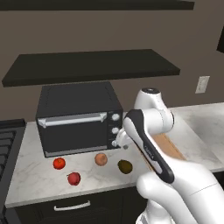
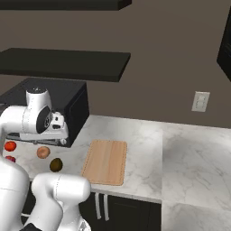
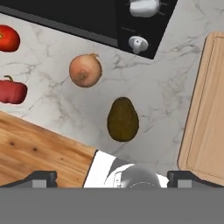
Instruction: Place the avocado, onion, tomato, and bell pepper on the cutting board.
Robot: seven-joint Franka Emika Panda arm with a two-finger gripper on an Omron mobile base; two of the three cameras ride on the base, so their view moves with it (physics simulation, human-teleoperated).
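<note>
Avocado [image 3: 123, 119] sits right below my spread, empty gripper [image 3: 112, 178]; I judge it's first: descend, pinch, carry to the bare cutting board [image 3: 205, 109].

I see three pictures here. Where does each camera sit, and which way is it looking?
Left base view: behind the arm on its left, looking forward and down at the toaster oven and counter; the white arm rises at lower right.
Right base view: behind on the right, facing the cutting board; the arm rises at lower left.
Hand view: on the hand, looking straight down at the avocado and onion; the open claw tips show at the bottom.
All three share the avocado, onion and cutting board.
</note>
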